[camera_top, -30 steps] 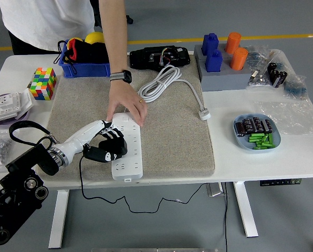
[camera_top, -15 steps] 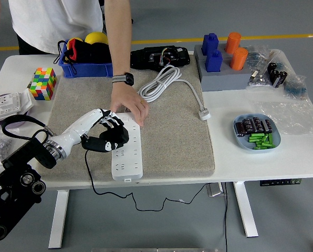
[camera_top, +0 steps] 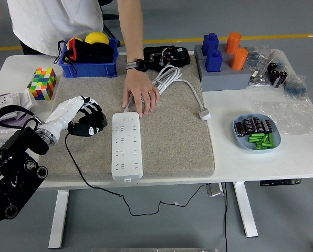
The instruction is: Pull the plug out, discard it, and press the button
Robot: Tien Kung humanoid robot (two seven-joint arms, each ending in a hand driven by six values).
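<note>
Left hand [camera_top: 90,122] clamped on black plug [camera_top: 88,129] near bench's [camera_top: 261,157] left edge, beside power strip [camera_top: 126,146] a person's hand [camera_top: 139,96] steadies

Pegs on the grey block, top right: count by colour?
Blue pegs: 2
Orange pegs: 2
Total: 4, all upright on the grey block.
</note>
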